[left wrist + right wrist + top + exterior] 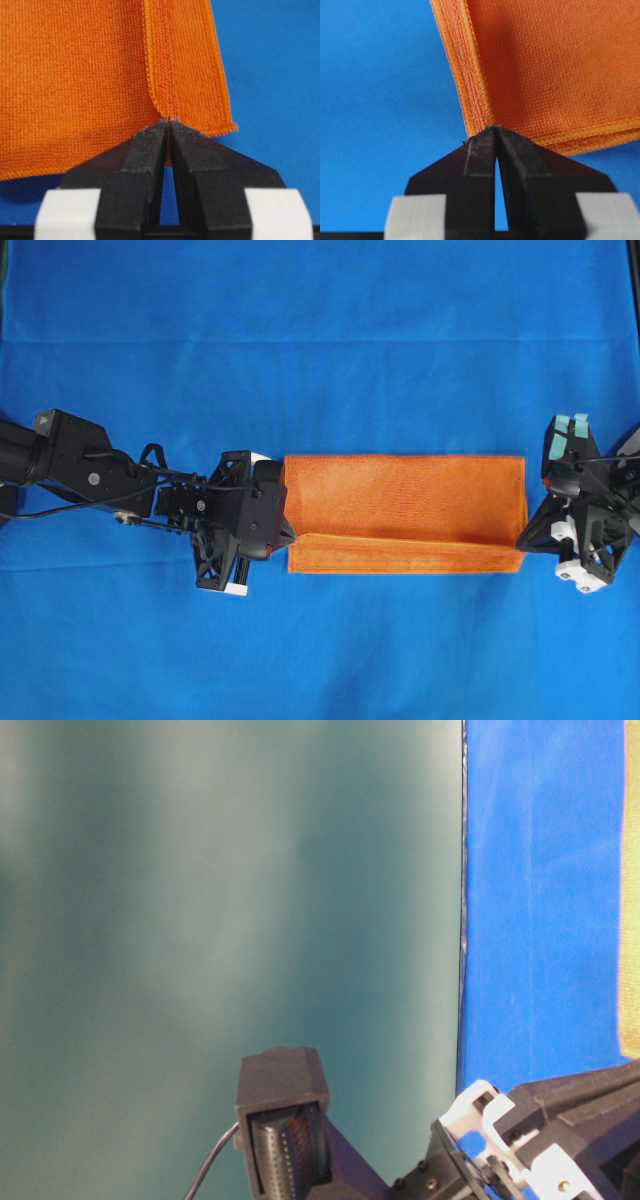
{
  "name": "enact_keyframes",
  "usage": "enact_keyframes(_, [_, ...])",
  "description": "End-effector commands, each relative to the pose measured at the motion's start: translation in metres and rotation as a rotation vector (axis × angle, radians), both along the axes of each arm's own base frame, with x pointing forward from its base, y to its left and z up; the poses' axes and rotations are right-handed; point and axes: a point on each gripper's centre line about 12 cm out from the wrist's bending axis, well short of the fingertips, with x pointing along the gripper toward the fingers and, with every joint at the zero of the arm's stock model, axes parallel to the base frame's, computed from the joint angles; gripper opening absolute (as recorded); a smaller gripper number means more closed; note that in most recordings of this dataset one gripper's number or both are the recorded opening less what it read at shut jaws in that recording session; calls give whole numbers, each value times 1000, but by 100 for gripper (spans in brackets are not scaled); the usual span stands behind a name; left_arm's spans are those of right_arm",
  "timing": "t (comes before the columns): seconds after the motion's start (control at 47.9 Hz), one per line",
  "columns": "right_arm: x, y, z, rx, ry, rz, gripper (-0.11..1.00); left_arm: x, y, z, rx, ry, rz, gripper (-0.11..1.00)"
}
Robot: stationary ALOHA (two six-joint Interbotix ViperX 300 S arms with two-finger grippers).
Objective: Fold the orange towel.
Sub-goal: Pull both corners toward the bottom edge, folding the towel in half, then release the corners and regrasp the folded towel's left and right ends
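Orange towel (400, 500): lies lengthwise across the middle of the counter, on the large blue cloth (320, 340) that covers it. Shape is a long rectangle, folded in two lengthwise, with 1 narrow strip of the lower layer showing along the near long edge. Stitched hem and terry weave show clearly in both wrist views.

Left claw (290, 537): at the towel's left end, at the top layer's near edge. Fingers (150, 145) pressed together, tips pinching the hemmed corner of the top layer.

Right claw (522, 540): at the towel's right end, at the same edge. Fingers (480, 150) drawn close, tips clamped on the doubled hem at the corner.

Table-level view: mostly a blurred teal wall; blue cloth at right, a thin sliver of towel at the far right edge, arm hardware along the bottom.
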Motion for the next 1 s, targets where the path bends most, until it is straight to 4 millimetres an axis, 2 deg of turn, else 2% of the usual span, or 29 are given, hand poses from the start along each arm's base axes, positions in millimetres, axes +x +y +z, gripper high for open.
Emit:
enact_keyframes(0.0, [6, 2, 4, 1, -15, 2, 1, 2, -2, 7, -3, -15, -5, 1])
enact_keyframes(0.209, [10, 4, -1, 7, 22, -4, 1, 4, -3, 8, -3, -18, -5, 2])
enact_keyframes(0.251, [10, 5, -2, 18, 41, -4, 1, 5, -3, 8, -3, -20, -5, 5])
enact_keyframes(0.334, [8, 7, -3, 41, 70, -10, 2, 5, -3, 9, -4, -24, -5, 20])
enact_keyframes(0.397, [7, 7, -3, 54, 77, -21, 3, 6, -3, 10, -5, -29, -5, 37])
enact_keyframes(0.439, [8, 7, -3, 59, 76, -31, 11, 7, -3, 10, -5, -30, -5, 46])
enact_keyframes(0.502, [8, 7, -2, 58, 69, -38, 30, 8, -3, 12, -3, -35, -7, 60])
enact_keyframes(0.543, [9, 6, -2, 49, 59, -34, 44, 8, -3, 13, -3, -37, -8, 65])
enact_keyframes(0.606, [10, 6, 0, 36, 45, -20, 60, 8, -3, 15, 4, -43, -16, 67])
enact_keyframes(0.648, [10, 6, 2, 27, 37, -8, 65, 9, -2, 19, 4, -50, -14, 66])
enact_keyframes(0.773, [12, 2, 14, -6, -33, 16, 58, 9, 9, 32, 5, -84, 11, 66])
enact_keyframes(0.857, [13, -4, 24, -28, -85, 15, 59, 10, 24, 43, 5, -110, 47, 66])
enact_keyframes(0.982, [14, -26, 35, -84, -146, -34, 59, 9, 49, 47, 7, -119, 112, 66])
